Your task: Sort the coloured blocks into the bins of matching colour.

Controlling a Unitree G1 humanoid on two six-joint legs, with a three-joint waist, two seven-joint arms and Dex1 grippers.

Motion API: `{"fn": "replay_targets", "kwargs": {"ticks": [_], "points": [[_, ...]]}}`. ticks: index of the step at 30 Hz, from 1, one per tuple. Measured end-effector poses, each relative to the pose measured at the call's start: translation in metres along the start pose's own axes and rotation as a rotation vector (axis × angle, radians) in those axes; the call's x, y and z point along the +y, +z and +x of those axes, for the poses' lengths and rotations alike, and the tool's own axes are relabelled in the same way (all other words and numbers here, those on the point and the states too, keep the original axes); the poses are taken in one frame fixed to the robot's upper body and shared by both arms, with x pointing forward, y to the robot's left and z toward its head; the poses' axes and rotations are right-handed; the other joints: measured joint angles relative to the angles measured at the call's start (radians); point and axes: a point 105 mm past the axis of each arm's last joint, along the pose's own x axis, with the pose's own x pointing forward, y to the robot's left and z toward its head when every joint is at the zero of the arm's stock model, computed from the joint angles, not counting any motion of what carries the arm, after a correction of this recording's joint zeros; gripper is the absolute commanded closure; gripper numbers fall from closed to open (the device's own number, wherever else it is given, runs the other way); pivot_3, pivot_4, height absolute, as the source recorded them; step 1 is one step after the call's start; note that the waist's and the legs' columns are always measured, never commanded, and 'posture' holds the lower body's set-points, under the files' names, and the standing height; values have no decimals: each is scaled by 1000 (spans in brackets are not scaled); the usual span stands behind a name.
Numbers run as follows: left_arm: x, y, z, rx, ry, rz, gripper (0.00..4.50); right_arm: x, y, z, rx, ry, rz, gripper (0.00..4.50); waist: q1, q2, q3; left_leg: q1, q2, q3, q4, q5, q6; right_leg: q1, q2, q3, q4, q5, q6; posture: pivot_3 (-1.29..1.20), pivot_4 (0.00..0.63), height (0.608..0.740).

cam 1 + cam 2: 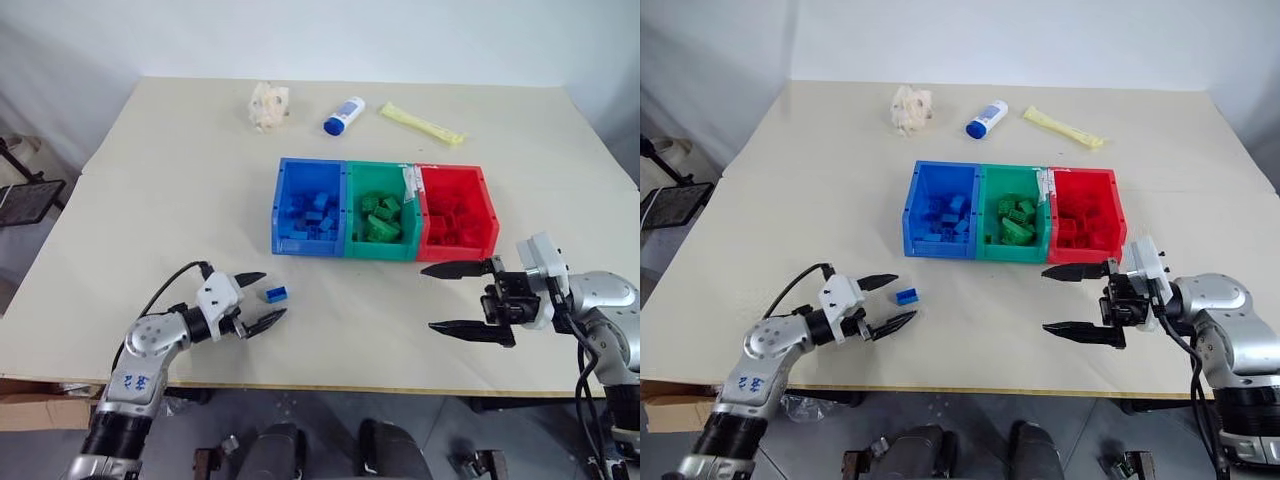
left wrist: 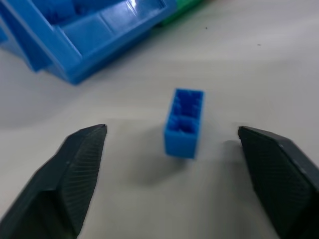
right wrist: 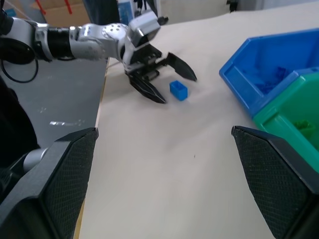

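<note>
Left gripper (image 1: 262, 301) stands spread around a lone blue block (image 1: 276, 294) on the table (image 1: 150, 200), near-left of the blue bin (image 1: 283, 215). Light, stiff and slick, the block is probably best pinched across its flat sides. Its hollow underside shows clearly in the left wrist view. Right gripper (image 1: 462, 298) waits spread, holding nothing.
</note>
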Motion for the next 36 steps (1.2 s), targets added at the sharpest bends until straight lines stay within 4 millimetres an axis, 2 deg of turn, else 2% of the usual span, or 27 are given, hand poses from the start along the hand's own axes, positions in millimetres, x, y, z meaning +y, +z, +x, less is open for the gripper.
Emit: {"fn": "replay_targets", "kwargs": {"ticks": [4, 9, 10, 11, 15, 18, 21, 26, 28, 30, 33, 36], "points": [[4, 1, 8, -4, -16, 17, 2042, -2, 0, -1, 1, -33, -1, 0, 0, 1, -1, 0, 0, 0, 0, 0, 0, 0, 0, 0, 1, 0, 0, 0, 150, 740], [4, 1, 9, -2, -28, 15, 3730, -2, 0, -6, 0, -68, -1, 0, -1, 2, -1, 0, 0, 0, 0, 0, 0, 0, 0, 0, 2, 0, 0, 0, 150, 740], [4, 1, 9, -3, -28, 13, 3968, -1, -1, -7, 0, -72, 1, 0, -1, 2, -1, 0, 0, 0, 0, 0, 0, 0, 0, 0, 2, 0, 0, 0, 150, 740], [4, 1, 9, -3, -28, 11, 4004, -1, -2, -7, 1, -75, 3, 0, -1, 2, -1, 0, 0, 0, 0, 0, 0, 0, 0, 0, 2, 0, 0, 0, 150, 740], [2, 5, 16, -17, -22, -28, 4001, -6, 2, -13, -5, -138, -11, 0, 3, 2, -1, 0, -1, 0, 0, 0, 1, 0, 0, 0, 2, 0, 0, 0, 150, 740], [-2, 17, 32, -43, -46, -45, 4001, -11, 5, -16, -19, -188, -23, 0, 8, 2, -1, -1, -1, 0, 0, 0, 1, 0, 0, 0, 1, 0, 1, 0, 150, 740], [7, 40, 43, -83, -41, -10, 4001, -15, 8, -18, -43, -233, -29, 0, 7, 2, -1, -1, 0, 0, 0, 0, 1, 0, 2, 0, 1, 0, 1, 0, 150, 740], [39, 102, 65, -184, -15, 102, 4001, -15, 15, -20, -81, -297, -55, 0, 13, 1, -1, -1, -2, 0, 0, 1, 1, 0, 5, -1, 2, 1, 2, 0, 150, 740], [48, 109, 70, -192, 0, 107, 4001, -14, 15, -20, -86, -311, -56, 0, 14, 1, -1, -1, -2, 0, 0, 1, 2, 0, 6, -2, 1, 1, 2, 0, 150, 740], [60, 107, 79, -166, 18, 87, 3233, -13, 12, -20, -89, -328, -47, 0, 16, 1, -1, -2, -2, 1, 0, 1, 2, 0, 7, -5, 1, 1, 2, 0, 150, 740], [72, 105, 88, -130, 20, 72, 2343, -11, 12, -21, -88, -350, -49, 0, 18, 1, 0, -2, -2, 2, 0, 2, 3, 0, 7, -9, 1, 2, 3, 0, 150, 740], [71, 106, 93, -134, -8, 67, 1445, -11, 14, -23, -88, -369, -59, 0, 18, 1, 0, -2, -3, 2, 0, 2, 3, 0, 6, -9, 1, 2, 4, 0, 150, 740]]}}
